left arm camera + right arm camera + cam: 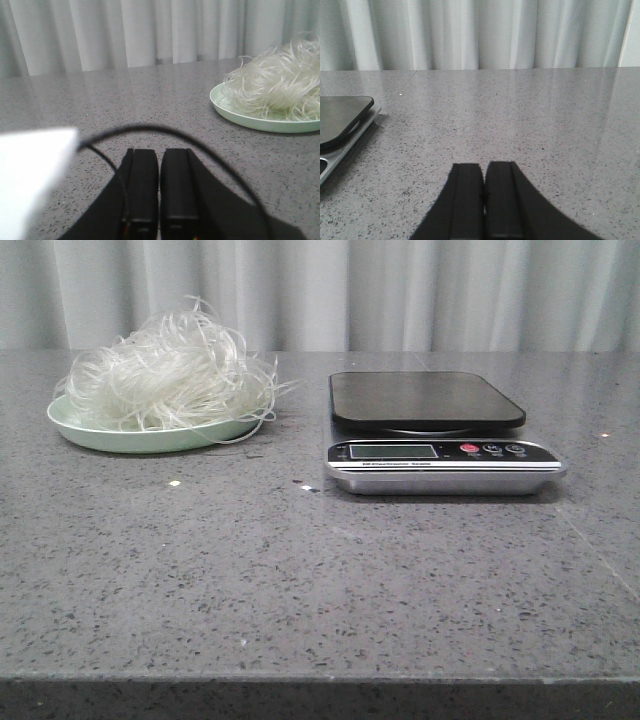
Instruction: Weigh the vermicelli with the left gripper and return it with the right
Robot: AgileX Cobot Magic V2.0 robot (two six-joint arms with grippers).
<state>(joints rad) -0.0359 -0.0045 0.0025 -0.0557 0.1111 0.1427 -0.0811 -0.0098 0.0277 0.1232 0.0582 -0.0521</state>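
The vermicelli point(165, 375) is a fluffy whitish tangle heaped on a pale green plate point(110, 435) at the back left of the table. It also shows in the left wrist view point(277, 82) on the plate point(250, 121). A kitchen scale point(430, 430) with a dark platform stands to its right, platform bare. Neither gripper shows in the front view. My left gripper point(160, 152) is shut and empty, low over the table, well short of the plate. My right gripper point(484, 166) is shut and empty, beside the scale point(342, 125).
The grey speckled table point(300, 580) runs to a front edge near me. Pale curtains point(400, 290) hang behind it. A black cable point(150, 128) loops over my left gripper, and a blurred white object point(30, 175) sits close beside it.
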